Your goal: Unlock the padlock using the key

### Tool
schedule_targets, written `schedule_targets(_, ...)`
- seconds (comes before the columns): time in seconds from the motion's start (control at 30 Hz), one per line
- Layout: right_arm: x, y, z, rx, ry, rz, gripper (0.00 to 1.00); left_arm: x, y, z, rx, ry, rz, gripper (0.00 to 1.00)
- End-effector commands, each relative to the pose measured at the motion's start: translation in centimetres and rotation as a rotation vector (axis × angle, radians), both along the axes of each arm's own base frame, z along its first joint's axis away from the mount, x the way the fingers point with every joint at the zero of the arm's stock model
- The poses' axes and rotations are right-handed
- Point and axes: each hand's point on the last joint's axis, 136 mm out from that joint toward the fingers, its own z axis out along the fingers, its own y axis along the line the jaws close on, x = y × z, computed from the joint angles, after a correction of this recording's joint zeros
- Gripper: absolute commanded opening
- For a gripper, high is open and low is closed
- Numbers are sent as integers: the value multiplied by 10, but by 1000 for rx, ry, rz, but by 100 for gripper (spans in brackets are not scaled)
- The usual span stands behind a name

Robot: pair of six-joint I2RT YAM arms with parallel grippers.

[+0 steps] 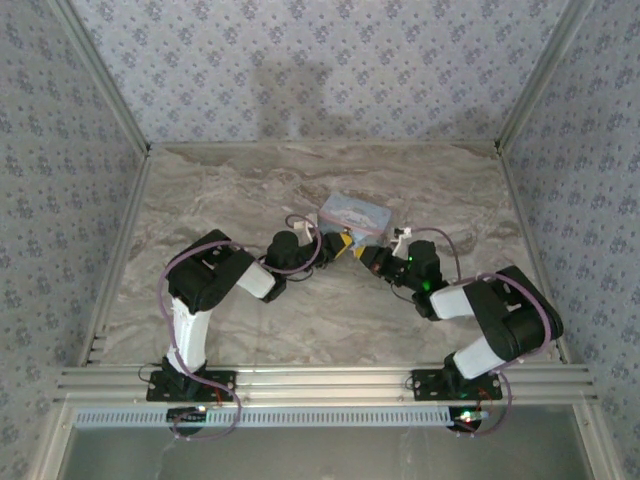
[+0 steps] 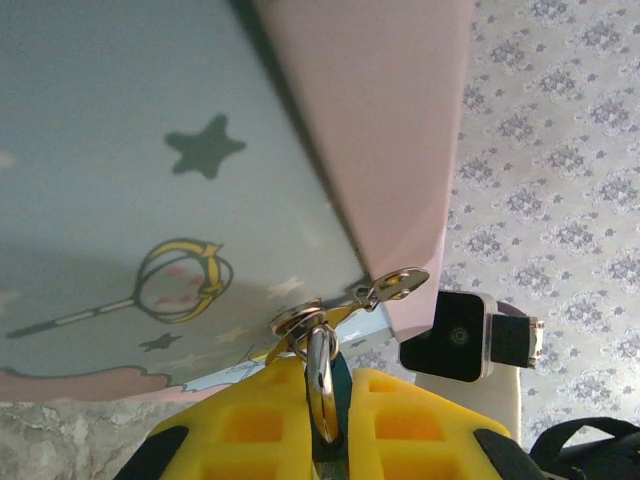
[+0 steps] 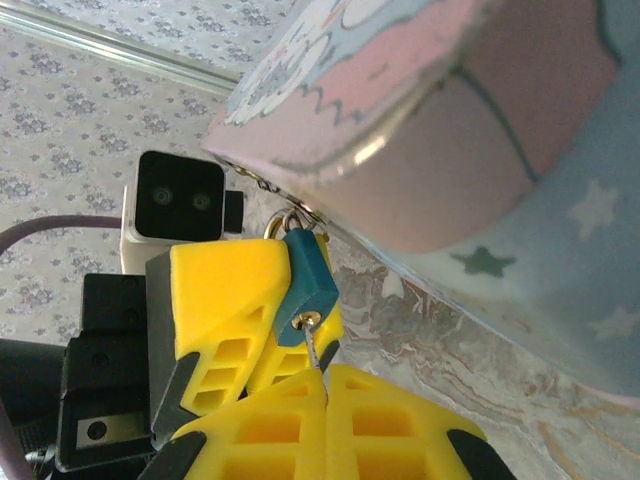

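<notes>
We found the small dark teal padlock (image 3: pixel 308 280) hanging by its silver shackle from the clasp at the edge of the light blue and pink cartoon-printed box (image 1: pixel 355 212). The box sat towards the back of the grey marbled counter (image 1: pixel 230 190). Our left tool (image 2: pixel 328 378) was closed on the padlock, its yellow fingers (image 3: pixel 235 300) pinching the body from both sides. Our right tool (image 3: pixel 322 388) was clamped tight on the thin metal key (image 3: pixel 314 350), whose blade met the keyhole in the padlock's end face. Both tools stood tip to tip just beside the box's front side.
</notes>
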Motion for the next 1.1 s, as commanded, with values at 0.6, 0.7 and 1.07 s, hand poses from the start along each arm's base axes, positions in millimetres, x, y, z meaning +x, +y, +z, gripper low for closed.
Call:
schedule_targets(0.6, -68, 0, 84, -132, -338, 221, 0, 0, -1, 19, -49, -71, -41, 4)
schedule_targets(0.7, -75, -3, 96, -148, -381, 226, 0, -1, -2, 20, -50, -74, -45, 4)
schedule_targets(1.07, -68, -6, 77, -147, -343, 183, 0, -3, -4, 25, -62, -81, -61, 4)
